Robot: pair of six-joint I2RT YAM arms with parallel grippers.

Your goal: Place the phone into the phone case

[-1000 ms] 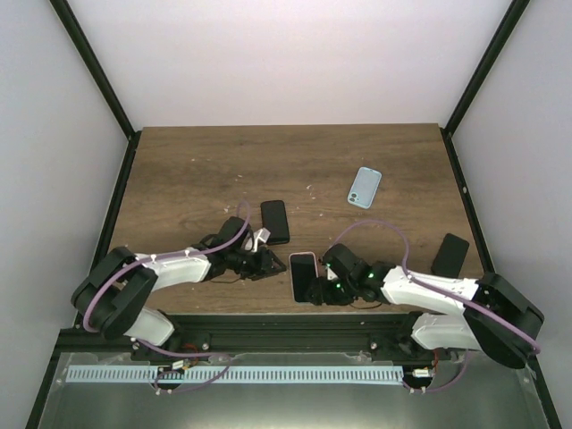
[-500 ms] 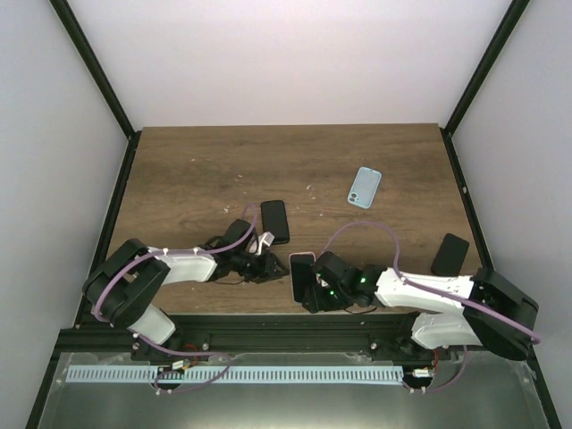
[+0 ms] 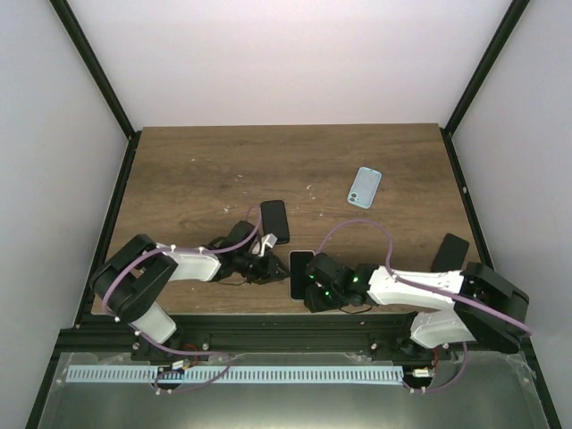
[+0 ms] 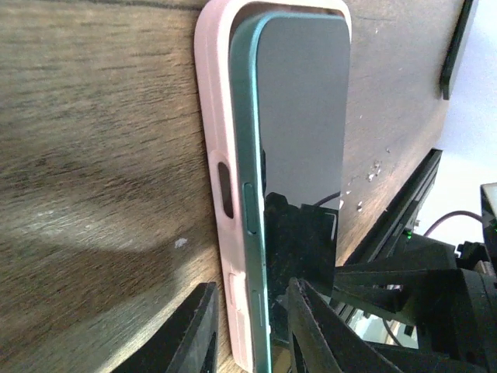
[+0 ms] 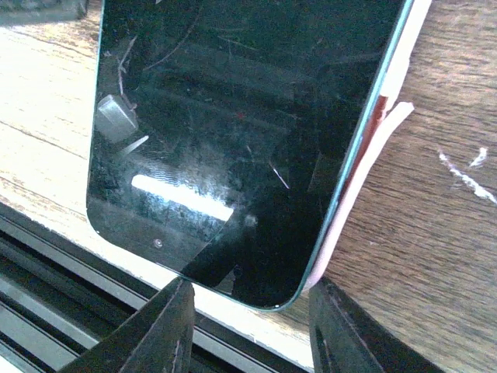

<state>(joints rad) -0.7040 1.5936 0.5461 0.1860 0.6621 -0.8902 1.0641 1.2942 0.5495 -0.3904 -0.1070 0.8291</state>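
The phone [image 3: 300,271], dark-screened with a teal edge, lies face up in the pink phone case [image 4: 213,116] near the table's front edge. In the left wrist view the phone [image 4: 303,116] sits partly in the case, with its long edge standing proud of the rim. In the right wrist view its near corner [image 5: 233,116] is raised above the case [image 5: 380,132]. My left gripper [image 3: 265,264] is open, its jaws [image 4: 252,286] astride the long side of the case and phone. My right gripper [image 3: 313,290] is open, its jaws [image 5: 250,284] either side of the phone's near corner.
A second black phone [image 3: 275,221] lies just behind my left gripper. A light blue case [image 3: 365,187] lies at the back right. A black phone or case [image 3: 450,254] lies at the right edge. The table's front rail [image 3: 268,322] runs just in front of the phone.
My right gripper has stayed at the phone's near end. My left gripper has stayed close to the phone's side. The phone and case stay in place.
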